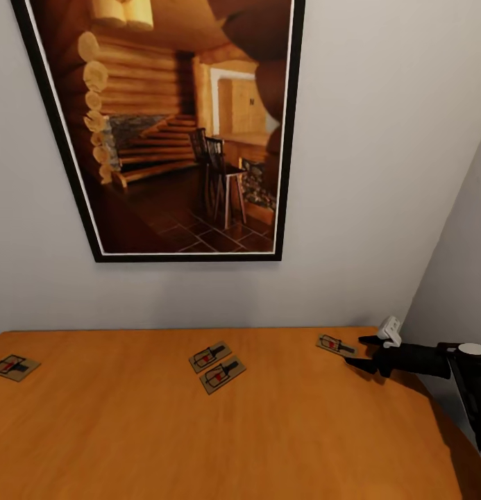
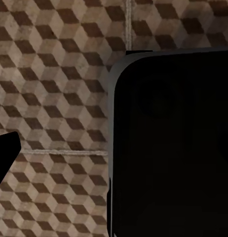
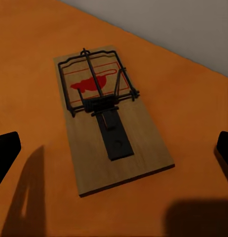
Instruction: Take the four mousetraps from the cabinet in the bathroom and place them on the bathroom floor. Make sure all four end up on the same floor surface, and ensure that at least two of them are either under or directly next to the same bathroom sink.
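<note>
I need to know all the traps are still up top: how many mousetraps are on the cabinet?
4. One mousetrap lies near the cabinet top's left edge, two lie side by side mid-back, and one sits at the right, just before the open right gripper.

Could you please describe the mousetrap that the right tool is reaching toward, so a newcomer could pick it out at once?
Find the orange-brown cabinet top below the framed log-cabin picture. Four mousetraps lie on it: one at the far left, two touching in the middle, and the rightmost mousetrap near the back right corner. It lies alone, just in front of the open black right tool.
</note>
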Motion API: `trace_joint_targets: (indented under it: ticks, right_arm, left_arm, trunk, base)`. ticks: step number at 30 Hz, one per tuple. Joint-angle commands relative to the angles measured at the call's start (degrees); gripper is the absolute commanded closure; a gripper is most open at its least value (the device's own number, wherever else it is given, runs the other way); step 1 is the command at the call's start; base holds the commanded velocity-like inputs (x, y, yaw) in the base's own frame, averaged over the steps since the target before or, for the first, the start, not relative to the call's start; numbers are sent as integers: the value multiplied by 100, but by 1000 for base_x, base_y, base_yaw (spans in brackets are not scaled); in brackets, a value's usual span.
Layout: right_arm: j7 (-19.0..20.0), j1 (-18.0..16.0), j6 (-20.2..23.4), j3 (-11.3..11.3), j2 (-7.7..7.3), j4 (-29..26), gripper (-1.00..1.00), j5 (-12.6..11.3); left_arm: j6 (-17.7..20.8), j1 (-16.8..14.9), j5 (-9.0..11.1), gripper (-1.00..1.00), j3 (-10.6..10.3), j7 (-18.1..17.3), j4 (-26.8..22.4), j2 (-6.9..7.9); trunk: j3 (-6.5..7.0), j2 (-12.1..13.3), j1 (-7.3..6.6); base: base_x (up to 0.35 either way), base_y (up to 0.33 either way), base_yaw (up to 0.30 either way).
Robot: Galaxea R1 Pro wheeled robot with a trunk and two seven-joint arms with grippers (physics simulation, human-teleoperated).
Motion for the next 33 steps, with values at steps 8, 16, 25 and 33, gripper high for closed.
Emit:
trace_joint_targets:
  ticks: [8, 16, 25, 33]
  right_arm:
    - [33, -5, 60, -1, 0, -7, -100, 30]
    - [36, -5, 60, 0, -1, -8, -100, 31]
    - [40, -5, 60, 0, -1, -6, -100, 29]
    - [41, -3, 60, 0, -1, -6, -100, 28]
  left_arm:
    - [-30, -4, -4, -100, -2, 16, 11, -1]
    - [-30, -4, -4, -100, -2, 16, 11, 1]
    - [-30, -4, -4, -100, -2, 16, 11, 2]
    - [-30, -4, -4, -100, -1, 16, 11, 1]
  trunk:
    - [-5, -3, 0]
    - [-5, -3, 0]
    - [-5, -3, 0]
    - [-5, -3, 0]
  base:
    - [0, 0, 0]
    - [0, 0, 0]
    - [0, 0, 0]
    - [0, 0, 0]
